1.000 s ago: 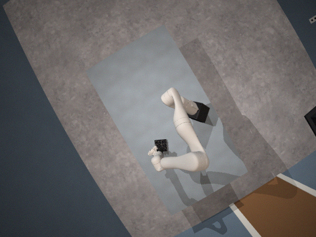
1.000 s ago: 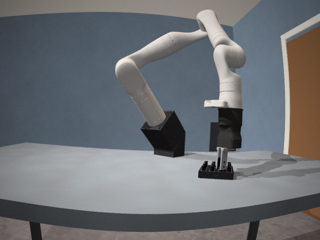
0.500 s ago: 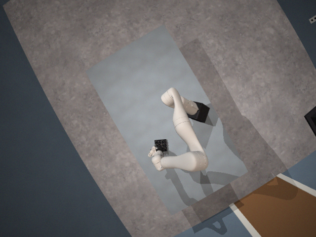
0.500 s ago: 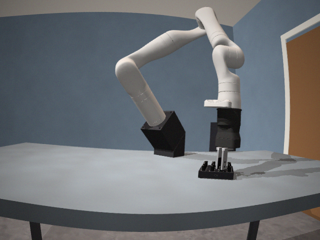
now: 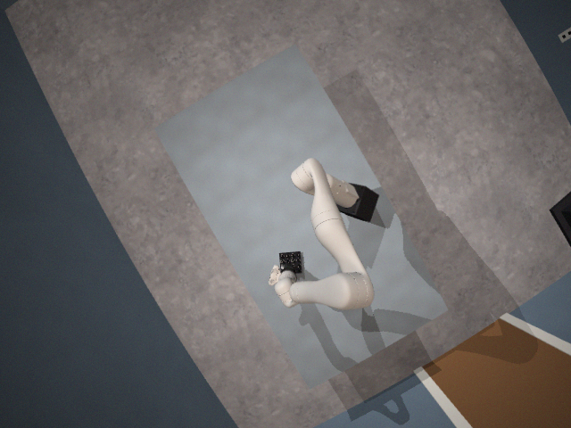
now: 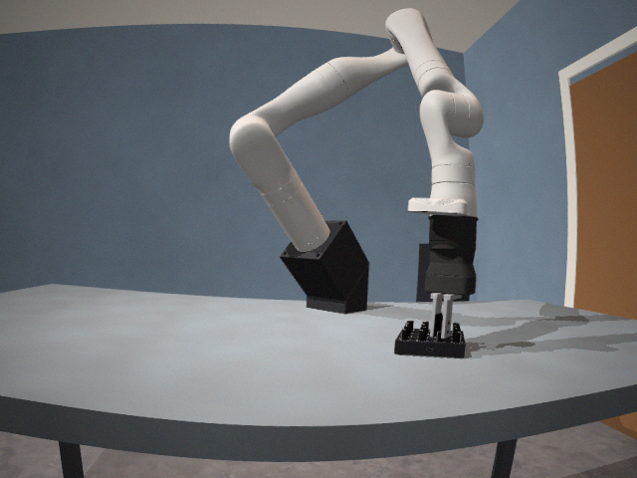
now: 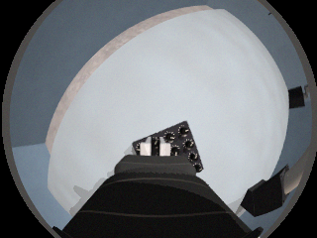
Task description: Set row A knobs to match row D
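The black knob box [image 5: 290, 261] [image 6: 429, 351] [image 7: 179, 141] stands on its feet on the grey table [image 6: 205, 350]. It carries rows of small black knobs with white lines. My gripper [image 6: 442, 332] [image 7: 155, 143] points straight down over the box and is shut on one knob in the row nearest the exterior camera, the third from the left in that view. The knob itself is mostly hidden between the white fingers, and I cannot read its name or its mark. In the overhead view the wrist [image 5: 282, 277] covers the near edge of the box.
The arm's black base mount [image 5: 364, 202] [image 6: 328, 270] stands on the table behind the box. The table's front edge [image 6: 309, 411] lies toward the exterior camera. An orange door [image 6: 601, 179] is at the far right, off the table.
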You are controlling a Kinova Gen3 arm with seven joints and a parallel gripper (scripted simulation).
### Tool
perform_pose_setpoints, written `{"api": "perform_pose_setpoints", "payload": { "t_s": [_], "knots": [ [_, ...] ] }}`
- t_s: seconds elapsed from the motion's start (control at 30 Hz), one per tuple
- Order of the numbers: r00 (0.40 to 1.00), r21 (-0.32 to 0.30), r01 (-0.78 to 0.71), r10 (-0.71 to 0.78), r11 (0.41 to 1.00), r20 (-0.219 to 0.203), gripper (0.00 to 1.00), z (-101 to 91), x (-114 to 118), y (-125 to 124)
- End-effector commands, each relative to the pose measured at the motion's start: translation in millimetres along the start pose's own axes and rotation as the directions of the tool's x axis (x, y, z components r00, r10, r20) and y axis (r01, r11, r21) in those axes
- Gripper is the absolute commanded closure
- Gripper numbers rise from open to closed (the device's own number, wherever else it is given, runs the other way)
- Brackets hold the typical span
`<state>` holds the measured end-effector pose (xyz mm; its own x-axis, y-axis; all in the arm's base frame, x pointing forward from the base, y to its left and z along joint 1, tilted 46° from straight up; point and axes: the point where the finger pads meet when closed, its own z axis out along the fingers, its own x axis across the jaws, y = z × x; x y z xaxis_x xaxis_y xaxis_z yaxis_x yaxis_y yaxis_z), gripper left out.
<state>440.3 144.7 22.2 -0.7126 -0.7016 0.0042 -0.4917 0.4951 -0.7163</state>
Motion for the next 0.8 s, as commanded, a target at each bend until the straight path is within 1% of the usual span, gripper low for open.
{"api": "perform_pose_setpoints", "payload": {
  "t_s": [0.0, 0.3, 0.37, 0.77],
  "knots": [
    [1.0, -0.004, 0.028, -0.028, 1.0, 0.003, 0.7, -0.8, -0.5, 0.2],
    [0.988, -0.004, 0.156, -0.156, 0.988, 0.003, 0.7, -0.8, -0.5, 0.2],
    [0.988, -0.004, 0.156, -0.156, 0.988, 0.003, 0.7, -0.8, -0.5, 0.2],
    [0.957, -0.003, 0.29, -0.29, 0.957, 0.004, 0.7, -0.8, -0.5, 0.2]
  ]
}}
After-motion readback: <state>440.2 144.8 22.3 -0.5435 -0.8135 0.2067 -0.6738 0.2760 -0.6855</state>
